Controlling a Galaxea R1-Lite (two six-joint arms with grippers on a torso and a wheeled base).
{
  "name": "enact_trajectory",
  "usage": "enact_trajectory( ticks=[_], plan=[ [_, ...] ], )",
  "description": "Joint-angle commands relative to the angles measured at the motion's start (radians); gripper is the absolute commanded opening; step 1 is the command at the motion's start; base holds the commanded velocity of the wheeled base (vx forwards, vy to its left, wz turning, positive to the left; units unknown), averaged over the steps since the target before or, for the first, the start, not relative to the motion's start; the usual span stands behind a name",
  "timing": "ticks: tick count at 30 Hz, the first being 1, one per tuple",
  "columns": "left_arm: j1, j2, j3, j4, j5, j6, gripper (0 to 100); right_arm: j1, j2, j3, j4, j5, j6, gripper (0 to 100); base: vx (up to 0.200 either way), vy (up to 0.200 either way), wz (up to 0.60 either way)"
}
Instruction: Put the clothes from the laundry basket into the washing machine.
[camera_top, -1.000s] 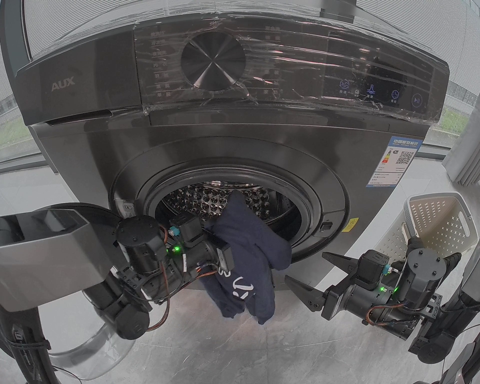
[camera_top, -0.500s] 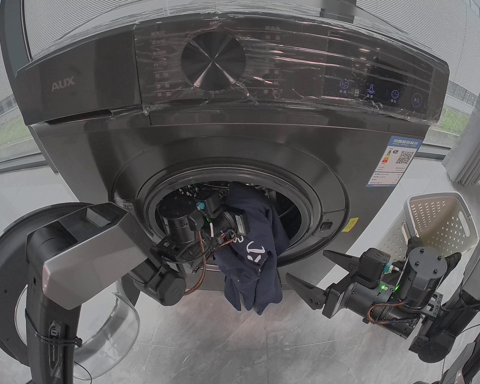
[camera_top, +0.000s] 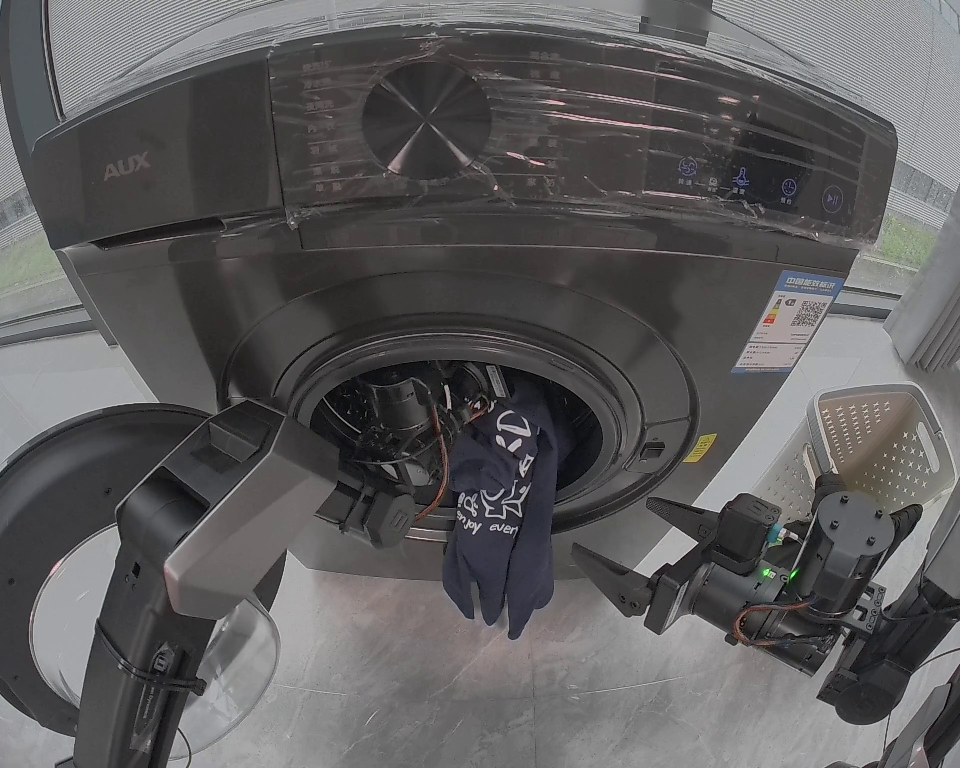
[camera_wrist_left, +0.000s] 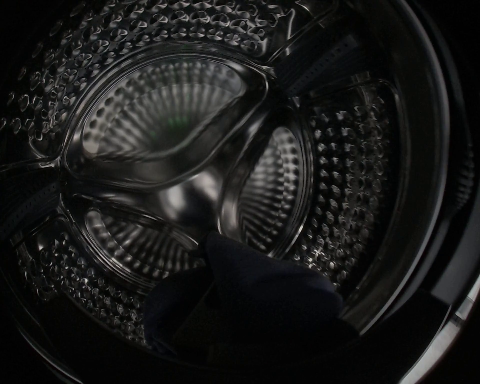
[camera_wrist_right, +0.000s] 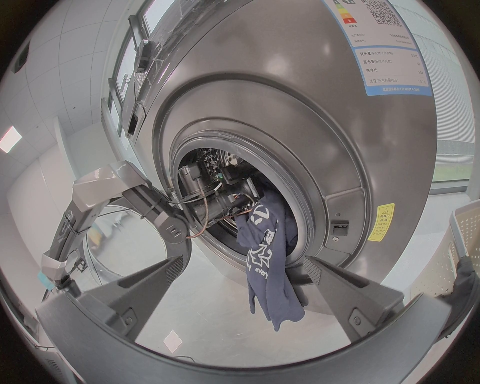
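Note:
A navy garment with white print (camera_top: 505, 500) hangs over the lower rim of the washing machine's (camera_top: 500, 280) round opening, its top end inside the drum and its tail dangling toward the floor. My left gripper (camera_top: 500, 385) is inside the opening, shut on the garment's upper end; the dark fabric (camera_wrist_left: 260, 295) lies at the drum's bottom in the left wrist view. The garment (camera_wrist_right: 270, 270) also drapes out of the opening in the right wrist view. My right gripper (camera_top: 610, 530) hovers open and holds nothing, low in front of the machine to the right of the garment.
The white perforated laundry basket (camera_top: 880, 440) stands on the floor at the right, behind my right arm. The machine's door (camera_top: 60, 520) is swung open at the left. Grey tiled floor (camera_top: 420, 690) lies in front.
My left arm has pushed forward and up into the drum, carrying the garment's top end inside; the fabric now drapes over the rim. The right arm has stayed put.

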Motion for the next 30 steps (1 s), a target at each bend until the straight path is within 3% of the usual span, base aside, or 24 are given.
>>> enact_trajectory(
  ticks=[1, 6, 7, 12, 17, 23, 24, 30],
  plan=[
    [0.005, 0.114, -0.19, 0.074, 0.054, -0.009, 0, 0.001, 0.002, 0.002, 0.0, 0.0, 0.0, 100, 0.0, 0.0, 0.0],
    [0.002, 0.122, -0.193, 0.076, 0.055, -0.012, 0, 0.001, 0.001, 0.005, 0.0, 0.0, 0.0, 100, 0.0, 0.0, 0.0],
    [0.002, 0.12, -0.185, 0.076, 0.055, -0.014, 100, 0.001, 0.001, 0.004, 0.0, 0.0, 0.0, 100, 0.0, 0.0, 0.0],
    [0.003, 0.074, -0.116, 0.093, 0.082, -0.028, 100, 0.001, 0.002, 0.001, 0.0, 0.002, 0.0, 100, 0.0, 0.0, 0.0],
    [-0.001, -0.076, 0.126, 0.196, 0.083, -0.031, 100, 0.001, 0.002, 0.001, 0.0, 0.002, 0.0, 100, 0.0, 0.0, 0.0],
    [-0.035, -0.174, 0.322, 0.235, 0.037, -0.032, 100, 0.002, 0.009, 0.001, 0.0, 0.002, 0.001, 100, 0.0, 0.0, 0.0],
    [-0.057, -0.194, 0.373, 0.235, 0.006, -0.034, 100, 0.002, 0.01, 0.001, 0.0, 0.002, 0.0, 100, 0.0, 0.0, 0.0],
    [-0.098, -0.193, 0.424, 0.237, -0.015, -0.024, 100, 0.002, 0.007, 0.005, 0.0, 0.002, 0.001, 100, 0.0, 0.0, 0.0]
  ],
)
